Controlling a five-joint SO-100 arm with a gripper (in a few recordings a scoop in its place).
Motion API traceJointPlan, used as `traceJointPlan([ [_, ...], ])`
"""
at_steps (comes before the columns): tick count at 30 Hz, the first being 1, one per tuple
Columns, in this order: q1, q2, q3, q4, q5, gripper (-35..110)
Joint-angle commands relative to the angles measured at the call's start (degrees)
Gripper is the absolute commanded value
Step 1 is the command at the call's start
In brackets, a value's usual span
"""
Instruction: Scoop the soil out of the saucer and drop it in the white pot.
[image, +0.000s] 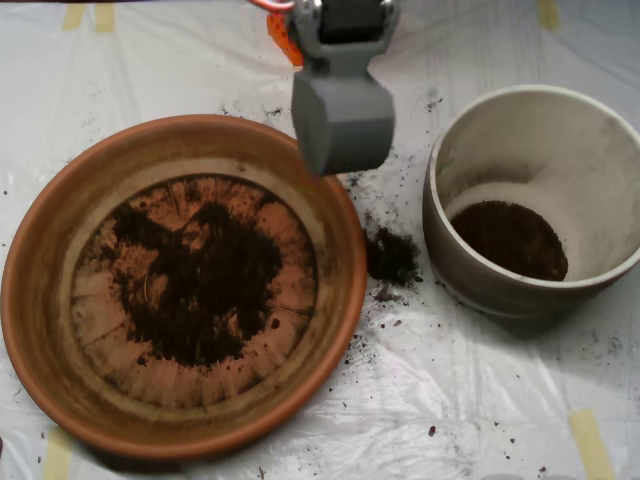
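A grey scoop, its two halves closed together, hangs above the far rim of a wide terracotta saucer. Dark soil is spread across the saucer floor. To the right stands a white pot with soil in its bottom; a small spilled clump lies between them on plastic sheeting.

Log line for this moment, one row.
gripper over saucer far rim | soil on saucer floor | some in white pot | spilled clump between them
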Motion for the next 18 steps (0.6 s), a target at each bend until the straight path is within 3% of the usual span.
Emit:
traceJointPlan([
  [1, -6.24, 0.7, -12.74, 4.39, 0.09, -1],
  [10, -20.57, -17.93, -39.46, 19.25, -0.18, -1],
  [18, -23.82, -39.55, -62.93, 34.19, 4.75, 6],
])
